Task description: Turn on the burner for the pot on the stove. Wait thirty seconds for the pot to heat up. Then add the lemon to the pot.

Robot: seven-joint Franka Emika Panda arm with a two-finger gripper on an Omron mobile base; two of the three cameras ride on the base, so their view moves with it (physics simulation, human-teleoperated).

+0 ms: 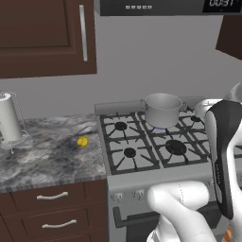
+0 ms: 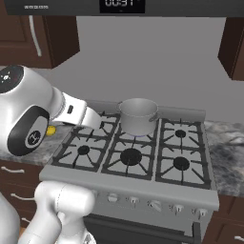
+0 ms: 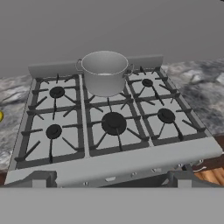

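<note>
Gripper (image 3: 113, 178) first: in the hand view the two stubby grey fingertips sit far apart at the bottom corners, jaws spread wide with nothing between them, so it's got hold of nothing. It hangs in front of the stove (image 3: 113, 162), looking down over the front edge.

The stove is a matte silver-grey range with six round black burner caps under chunky black grates, plus a row of small knobs (image 2: 155, 205) along the front panel. The front middle burner cap (image 3: 113, 123) is noticeably wider and flatter than the others.

The pot (image 3: 105, 72) is a plain brushed-looking metal cylinder, straight walls, with little loop handles on the sides. It sits upright on the back middle grate. Under it, the burner (image 1: 159, 127) shows a faint blue glow at the pot's base.

The lemon (image 1: 82, 141) is a small, smooth, bright yellow ball lying on the counter (image 1: 47, 156) just left of the stove, well apart from the pot. That counter is mottled grey stone with swirly veining. Further left on it stands a pale cylinder in a thin wire stand (image 1: 9, 118). Dark brown wood cabinets (image 1: 42, 38) hang above, and matching drawers (image 1: 52, 196) with curved metal pulls sit below.
</note>
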